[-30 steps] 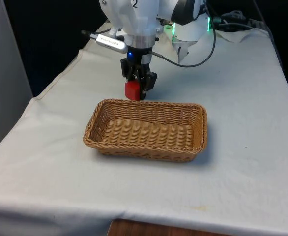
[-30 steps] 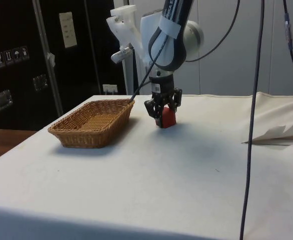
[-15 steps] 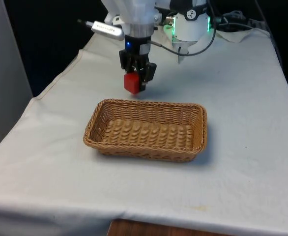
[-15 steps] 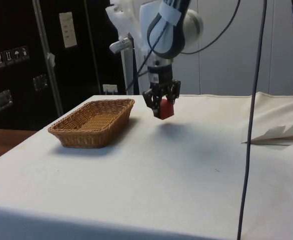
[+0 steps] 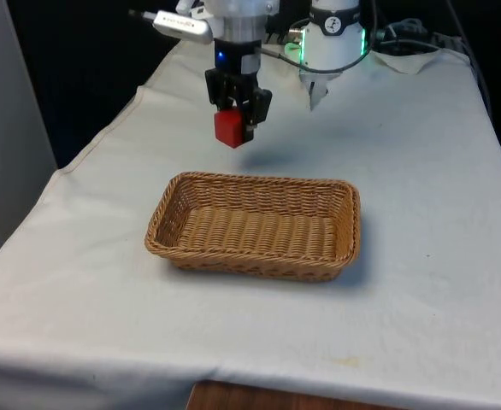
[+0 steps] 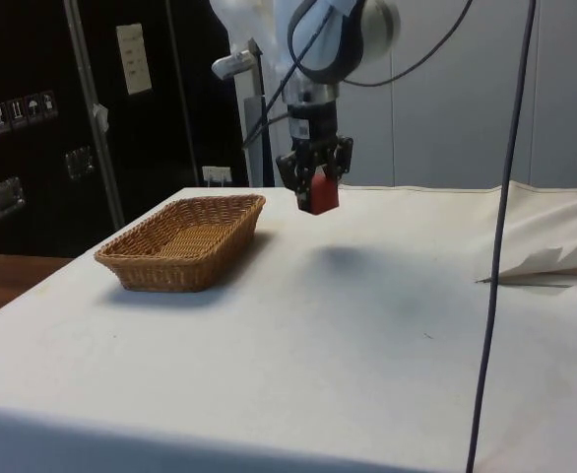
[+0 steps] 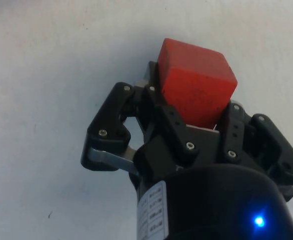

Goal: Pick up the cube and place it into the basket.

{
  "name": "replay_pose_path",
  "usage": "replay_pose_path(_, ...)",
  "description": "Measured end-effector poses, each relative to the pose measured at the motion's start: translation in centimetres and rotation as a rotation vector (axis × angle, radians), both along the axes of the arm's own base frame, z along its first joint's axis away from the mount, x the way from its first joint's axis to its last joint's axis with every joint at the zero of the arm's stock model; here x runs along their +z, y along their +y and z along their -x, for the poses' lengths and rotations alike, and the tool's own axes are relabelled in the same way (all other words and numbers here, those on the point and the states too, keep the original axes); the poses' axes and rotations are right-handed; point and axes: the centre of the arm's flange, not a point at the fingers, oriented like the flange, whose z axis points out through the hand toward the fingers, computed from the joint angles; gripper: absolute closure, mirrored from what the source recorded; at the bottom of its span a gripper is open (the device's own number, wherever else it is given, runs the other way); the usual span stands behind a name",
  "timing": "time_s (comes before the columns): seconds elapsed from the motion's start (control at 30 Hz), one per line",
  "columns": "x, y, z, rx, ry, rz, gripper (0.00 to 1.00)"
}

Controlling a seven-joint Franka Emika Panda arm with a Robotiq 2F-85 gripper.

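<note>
Black two-finger gripper [image 5: 233, 126] clamped on small red cube [image 5: 229, 128], held high beyond woven wicker basket [image 5: 255, 224] for rim clearance.

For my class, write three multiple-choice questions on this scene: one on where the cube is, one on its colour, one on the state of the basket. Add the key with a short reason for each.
1. Where is the cube?
A. On the cloth beside the basket
B. In the gripper, in the air beyond the basket
C. Inside the basket

2. What colour is the cube?
A. Red
B. Blue
C. Green

3. What state is the basket in?
A. Tipped on its side
B. Holding the cube
C. Upright with nothing in it

Key:
1 B: the gripper grips the cube above the cloth, with a shadow under it in the side view.
2 A: it is red in the front, side and wrist views.
3 C: its woven floor is bare and its rim is level.
</note>
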Motion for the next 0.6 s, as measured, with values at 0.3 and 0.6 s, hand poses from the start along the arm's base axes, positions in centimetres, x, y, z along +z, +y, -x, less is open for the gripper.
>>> replay_pose_path(0.3,2.3,-0.1,-0.1,0.005,-0.008,-0.012,0.99)
replay_pose_path(0.6,5.1,-0.2,-0.2,0.011,-0.007,-0.026,0.99)
